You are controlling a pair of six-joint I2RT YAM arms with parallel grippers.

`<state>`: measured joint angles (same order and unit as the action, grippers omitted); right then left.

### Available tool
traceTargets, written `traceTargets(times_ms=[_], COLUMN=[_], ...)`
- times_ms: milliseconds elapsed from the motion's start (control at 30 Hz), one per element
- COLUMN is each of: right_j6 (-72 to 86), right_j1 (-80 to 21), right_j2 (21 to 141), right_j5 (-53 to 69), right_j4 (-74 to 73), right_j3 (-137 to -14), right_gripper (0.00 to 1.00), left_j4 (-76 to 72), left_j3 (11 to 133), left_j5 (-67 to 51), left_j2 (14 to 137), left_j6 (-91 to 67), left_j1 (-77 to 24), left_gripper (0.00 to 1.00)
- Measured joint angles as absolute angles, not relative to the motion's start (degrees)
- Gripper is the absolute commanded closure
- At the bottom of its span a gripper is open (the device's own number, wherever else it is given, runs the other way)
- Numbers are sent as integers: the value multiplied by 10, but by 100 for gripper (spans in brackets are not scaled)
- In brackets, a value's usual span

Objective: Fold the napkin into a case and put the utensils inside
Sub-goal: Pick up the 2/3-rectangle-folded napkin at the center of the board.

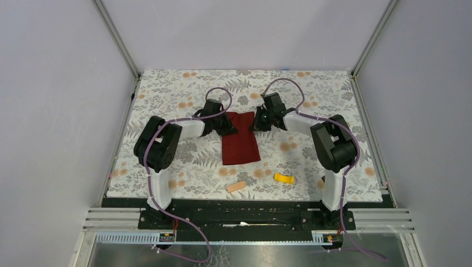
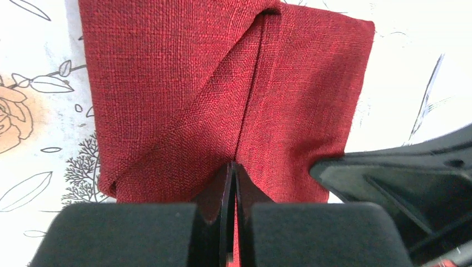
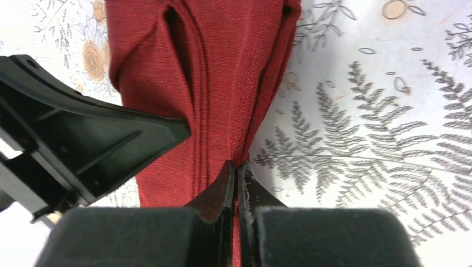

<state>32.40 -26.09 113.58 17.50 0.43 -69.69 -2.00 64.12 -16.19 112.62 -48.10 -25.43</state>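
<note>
The napkin (image 1: 240, 139) lies partly folded, with the left fingers (image 2: 214, 200) closed tight on its middle and the right fingers (image 3: 217, 192) on its edge. The case looks unfinished, and the utensils are not in view.

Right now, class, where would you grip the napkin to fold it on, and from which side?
Probably at its right edge, with the right gripper, low from the right. The napkin lies flat and limp, so only the layered edge gives a lip to pinch; the right gripper is shut there, the left gripper on the napkin's middle.
</note>
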Motion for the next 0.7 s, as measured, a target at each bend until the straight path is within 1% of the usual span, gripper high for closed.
traceTargets(times_ms=[233,333,500,700], right_j6=[331,342,371,403], right_j1=[-334,-355,-373,-375], right_j2=[1123,1124,1128,1133], right_j5=[68,45,24,11], right_j4=[-71,-87,-97,-98], right_j3=[-764,-783,-805,-805], right_gripper=[100,100,100,100], left_j4=[-55,-61,-63,-69], left_j3=[625,623,621,595], left_j5=[-168,-170,-183,-215], left_j2=[1126,1126,1126,1104], left_j6=[-492,-494,-496,-500], left_j1=[-253,-252,-247,-234], left_gripper=[97,97,89,78])
